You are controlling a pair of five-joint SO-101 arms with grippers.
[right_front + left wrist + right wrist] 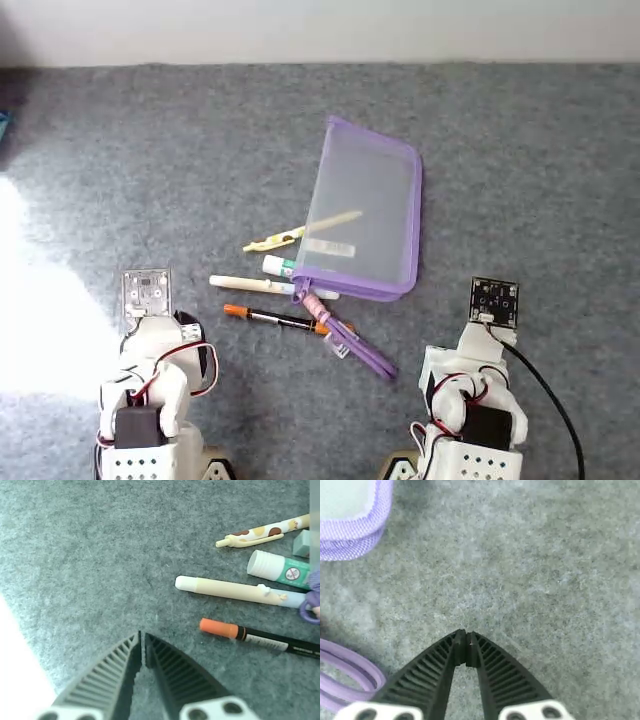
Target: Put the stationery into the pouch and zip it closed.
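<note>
High view: a grey felt table (pixel 150 150) is seen from above, with one arm at each near corner.
Pouch (pixel 365 210): a translucent purple-edged pouch is laid flat near the middle of the table, its mouth apparently turned toward the pens; the zip state cannot be told.
Strap (pixel 365 350): a purple loop is trailed from the pouch's near corner across the black pen.
Left gripper (pixel 142 652): held low over bare felt, jaws brought together on nothing, with the pens near.
Right gripper (pixel 466 647): jaws likewise pressed together and empty, to the right of the pouch corner and the strap.
Black pen (pixel 275 318): topped with an orange cap, laid nearest the left arm.
Cream pen (pixel 255 284): laid just beyond the black pen, its far end touching the pouch mouth.
Patterned pen (pixel 275 240): seemingly lodged part-way inside the pouch.
White tube (pixel 280 266): laid between the patterned and cream pens.
Step in hand: nothing is yet grasped, so a first pick is judged due. The left jaws should be spread before descent, set across the black pen's barrel at mid-length, and closed squarely so it is not rolled. The strap should be avoided, and the pouch may need steadying by the right gripper.
</note>
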